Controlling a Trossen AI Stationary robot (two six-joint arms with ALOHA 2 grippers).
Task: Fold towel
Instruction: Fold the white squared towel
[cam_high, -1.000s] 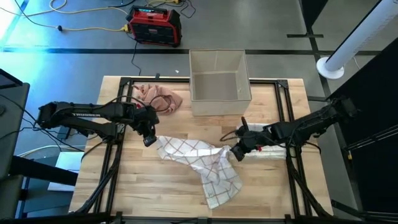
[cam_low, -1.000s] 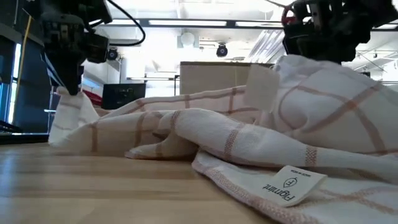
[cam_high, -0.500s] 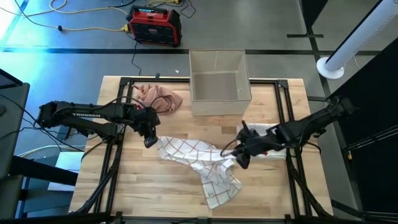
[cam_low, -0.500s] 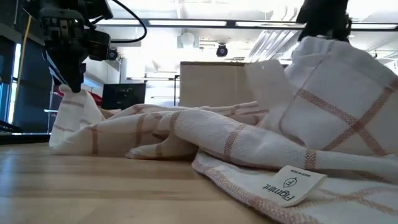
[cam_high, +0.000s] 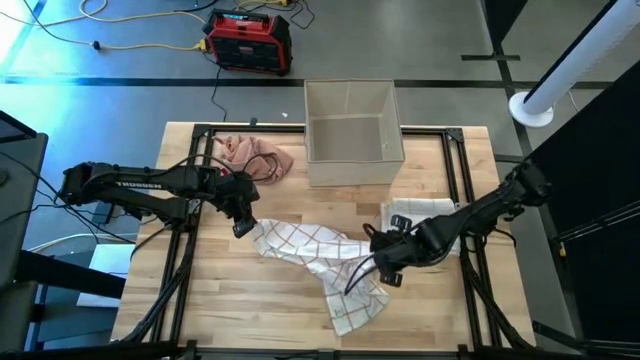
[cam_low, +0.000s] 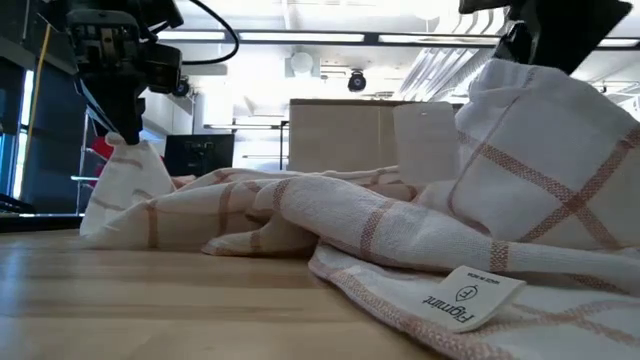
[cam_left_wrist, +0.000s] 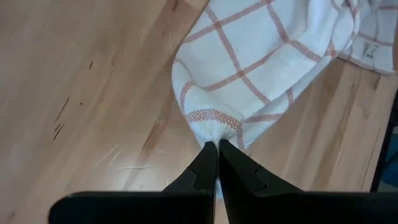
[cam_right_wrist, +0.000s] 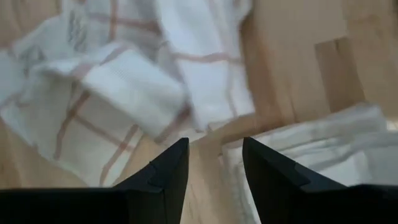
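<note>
The left arm reaches in from the desk's left side, stretched nearly level, and its left gripper (cam_high: 240, 226) points down at the far-left corner of the towel (cam_high: 320, 262). In the left wrist view the jaws are pressed together on a pinched tip of the towel (cam_left_wrist: 249, 68), which bunches into a small gathered point right where the left gripper (cam_left_wrist: 217, 148) meets it. The low view shows that corner lifted into a little peak under the left gripper (cam_low: 125, 135), the cloth hanging from it like a tent.

The right arm comes in from the desk's right edge, bent low, with the right gripper (cam_high: 385, 268) over the towel's right side. In its wrist view the jaws stand apart, nothing between them, and the right gripper (cam_right_wrist: 214, 163) hangs above bare wood between the towel (cam_right_wrist: 124, 81) and a second pale cloth (cam_right_wrist: 298, 155).

The towel is white woven cotton with a thin reddish-brown check, rumpled in loose folds across the middle of the desk (cam_high: 250, 310), trailing toward the front edge. A sewn label (cam_low: 462, 296) shows on its hem in the low view. The desk is light wooden planking. A pinkish crumpled cloth (cam_high: 255, 158) lies at the back left, beside an open square box (cam_high: 352, 135) with plain tan walls.
</note>
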